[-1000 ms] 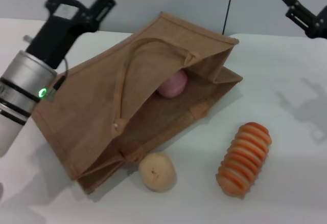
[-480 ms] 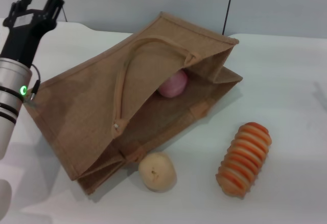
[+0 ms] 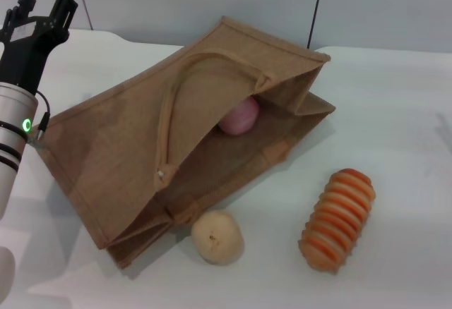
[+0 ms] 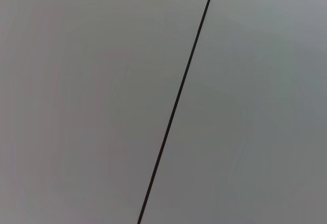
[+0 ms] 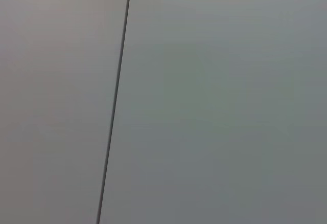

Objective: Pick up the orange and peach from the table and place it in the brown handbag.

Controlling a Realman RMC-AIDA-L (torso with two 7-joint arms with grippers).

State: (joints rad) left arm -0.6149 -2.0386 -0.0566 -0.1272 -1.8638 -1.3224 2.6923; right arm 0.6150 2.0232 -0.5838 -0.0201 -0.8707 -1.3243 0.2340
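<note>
The brown handbag (image 3: 134, 147) lies on its side on the white table, its mouth open toward the right. The pink peach (image 3: 239, 118) rests inside the bag near the mouth, under a loop handle (image 3: 176, 104). The orange does not show in any view. My left gripper (image 3: 44, 4) is raised at the far left, beyond the bag's left corner, with its fingers apart and empty. My right gripper is out of view. Both wrist views show only a grey wall with a dark seam.
A pale beige round fruit (image 3: 217, 236) lies on the table against the bag's front edge. A ridged orange-striped loaf-like item (image 3: 337, 219) lies to its right. The table (image 3: 395, 111) runs on to the right of the bag.
My left gripper has drawn back to the left, off the bag's top. My right gripper has left the head view at the upper right. The bag and fruits have not moved.
</note>
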